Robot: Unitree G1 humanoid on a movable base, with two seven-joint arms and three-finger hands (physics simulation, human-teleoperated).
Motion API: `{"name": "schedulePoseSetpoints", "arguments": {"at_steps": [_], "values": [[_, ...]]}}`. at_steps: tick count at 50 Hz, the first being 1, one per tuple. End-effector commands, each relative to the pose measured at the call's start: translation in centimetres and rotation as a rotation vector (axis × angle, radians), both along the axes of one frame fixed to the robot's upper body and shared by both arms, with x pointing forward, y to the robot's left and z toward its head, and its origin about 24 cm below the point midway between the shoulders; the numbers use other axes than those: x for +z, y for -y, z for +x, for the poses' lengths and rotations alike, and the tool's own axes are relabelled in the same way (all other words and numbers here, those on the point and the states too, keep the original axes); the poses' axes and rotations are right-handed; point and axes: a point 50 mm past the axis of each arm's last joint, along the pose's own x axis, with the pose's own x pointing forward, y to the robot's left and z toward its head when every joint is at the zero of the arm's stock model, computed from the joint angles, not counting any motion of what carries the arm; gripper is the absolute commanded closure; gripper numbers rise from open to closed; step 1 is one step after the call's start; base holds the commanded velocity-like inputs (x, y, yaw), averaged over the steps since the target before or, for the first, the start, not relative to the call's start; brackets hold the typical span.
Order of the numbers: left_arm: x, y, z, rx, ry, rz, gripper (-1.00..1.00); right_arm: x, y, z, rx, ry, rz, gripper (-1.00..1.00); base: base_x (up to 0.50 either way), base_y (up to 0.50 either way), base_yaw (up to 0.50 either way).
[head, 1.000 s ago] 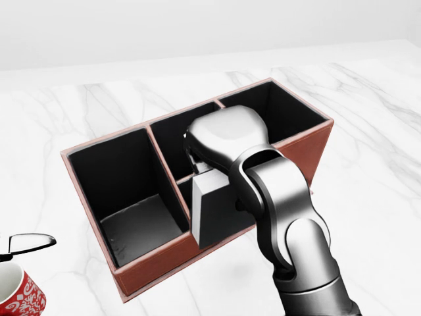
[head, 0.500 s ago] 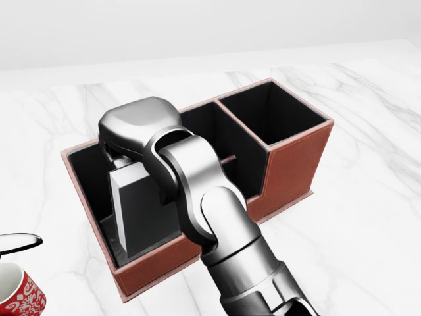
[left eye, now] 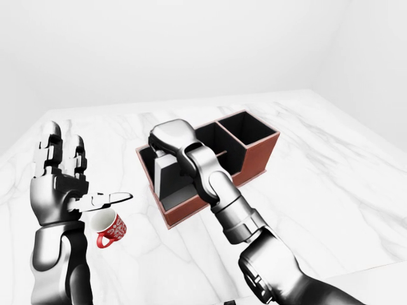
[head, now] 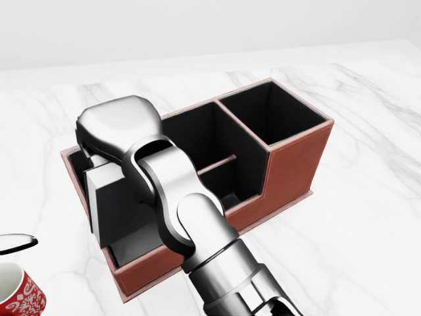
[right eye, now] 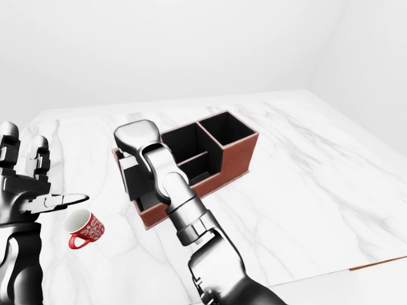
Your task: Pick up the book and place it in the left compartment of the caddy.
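The right hand (head: 118,128) is reaching over the left end of the red-brown caddy (head: 293,168), its fingers clamped on the top of a grey book (head: 115,207). The book is upright and slightly tilted, the whole of it still held above the caddy's left compartment (head: 128,253), its lower corner overlapping the left rim in view. In the head view the right forearm is running from the bottom edge up across the caddy's low middle section, hiding part of it. The tall right compartment (head: 270,115) and the middle ones are showing dark interiors. The caddy is resting on a white marble table (head: 368,217). In the left-eye view the left hand (left eye: 60,181) is hovering well apart from the caddy at the left, fingers spread and gripping nothing, thumb pointing right. Just below it a red patterned mug (left eye: 109,227) is lying tipped on the table
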Motion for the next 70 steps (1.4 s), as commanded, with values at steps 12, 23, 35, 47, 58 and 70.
{"name": "schedulePoseSetpoints", "arguments": {"at_steps": [12, 23, 35, 47, 58, 70], "values": [[-0.4, -0.3, 0.1, 0.001, -0.015, -0.011, -1.00, 1.3, -0.5, 0.9, -0.032, 0.122, 0.078, 1.00, 0.00, 0.00, 0.00], [-0.5, -0.3, 0.2, -0.002, -0.019, -0.014, -1.00, 0.5, -0.6, 1.5, -0.045, 0.119, 0.055, 1.00, 0.00, 0.00, 0.00], [-0.5, -0.4, 0.3, -0.001, -0.022, -0.017, -1.00, -1.5, -0.4, 2.7, -0.076, 0.114, 0.030, 1.00, 0.00, 0.00, 0.00], [-0.6, -0.4, 0.3, -0.001, -0.026, -0.019, -1.00, -2.8, -0.8, 2.2, -0.064, 0.106, 0.028, 1.00, 0.00, 0.00, 0.00], [-0.7, -0.5, 0.1, -0.001, -0.026, -0.020, -1.00, -4.1, -0.5, 3.3, -0.048, 0.068, 0.022, 1.00, 0.00, 0.00, 0.00], [-0.8, -0.5, 0.3, 0.001, -0.032, -0.025, -1.00, -4.8, 0.1, 3.7, -0.060, 0.064, 0.029, 1.00, 0.00, 0.00, 0.00]]}}
